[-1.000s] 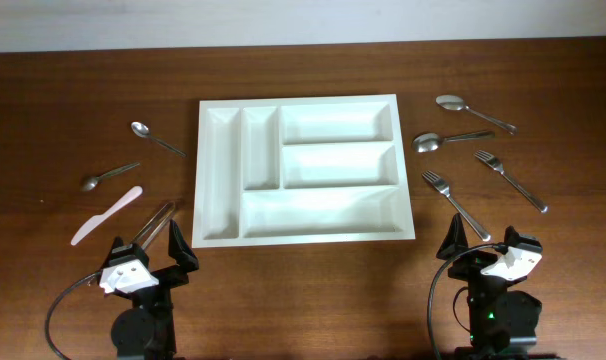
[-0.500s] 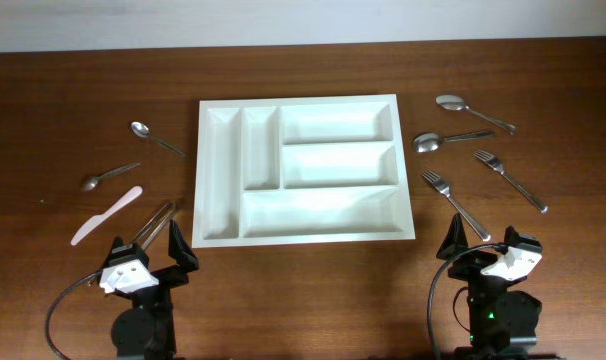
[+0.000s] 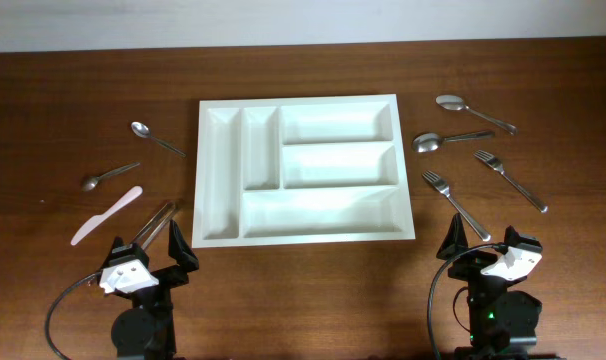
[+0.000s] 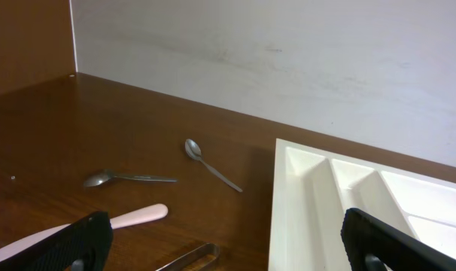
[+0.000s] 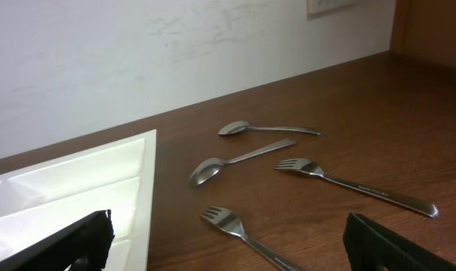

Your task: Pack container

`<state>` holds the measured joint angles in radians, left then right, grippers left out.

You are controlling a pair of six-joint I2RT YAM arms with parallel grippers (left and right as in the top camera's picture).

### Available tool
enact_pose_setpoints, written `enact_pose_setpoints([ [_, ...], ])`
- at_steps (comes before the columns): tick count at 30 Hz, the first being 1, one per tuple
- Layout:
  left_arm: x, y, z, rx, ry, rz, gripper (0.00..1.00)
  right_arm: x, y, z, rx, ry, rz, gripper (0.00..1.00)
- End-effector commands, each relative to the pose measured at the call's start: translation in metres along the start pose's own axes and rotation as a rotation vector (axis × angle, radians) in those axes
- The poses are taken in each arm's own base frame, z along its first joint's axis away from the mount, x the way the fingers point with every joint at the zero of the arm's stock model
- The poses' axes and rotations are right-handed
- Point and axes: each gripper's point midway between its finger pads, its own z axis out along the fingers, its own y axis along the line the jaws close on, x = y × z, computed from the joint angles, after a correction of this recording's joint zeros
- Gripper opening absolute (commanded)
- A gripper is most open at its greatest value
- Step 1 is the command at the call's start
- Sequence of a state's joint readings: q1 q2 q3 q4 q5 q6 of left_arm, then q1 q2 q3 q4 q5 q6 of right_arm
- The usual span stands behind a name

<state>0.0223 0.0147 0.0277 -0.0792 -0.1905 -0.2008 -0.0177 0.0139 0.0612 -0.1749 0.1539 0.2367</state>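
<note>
Container (image 3: 323,212), a white five-compartment cutlery tray, lies in the middle of the wooden counter (image 3: 63,90). Left tool (image 3: 148,248) and right tool (image 3: 481,243) sit at the near edge, jaws spread wide, gripping nothing. A pink knife (image 3: 106,216) lies to the tray's left, with a steel spoon (image 3: 155,138) farther back. A fork (image 3: 455,204) lies just beside its right rim.

container (image 3: 305,168): plain white
desk (image 3: 63,110): dark brown woodgrain
knife (image 3: 106,216): pale pink
spoons (image 3: 155,137), forks (image 3: 454,204): silver
wall (image 4: 288,53): off-white
</note>
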Motion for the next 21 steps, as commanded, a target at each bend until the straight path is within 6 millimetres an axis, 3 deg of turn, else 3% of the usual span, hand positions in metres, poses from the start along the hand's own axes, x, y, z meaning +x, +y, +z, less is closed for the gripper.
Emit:
enact_pose_setpoints([
  [1,0.0035,0.0,0.0005,0.005,0.002,0.012,0.99,0.0017,-0.0018,-0.0001,0.008,-0.002,0.008,0.99],
  [21,0.0035,0.0,0.0005,0.005,0.002,0.012,0.99,0.0018,-0.0018,-0.0001,0.008,-0.002,0.007,0.99],
])
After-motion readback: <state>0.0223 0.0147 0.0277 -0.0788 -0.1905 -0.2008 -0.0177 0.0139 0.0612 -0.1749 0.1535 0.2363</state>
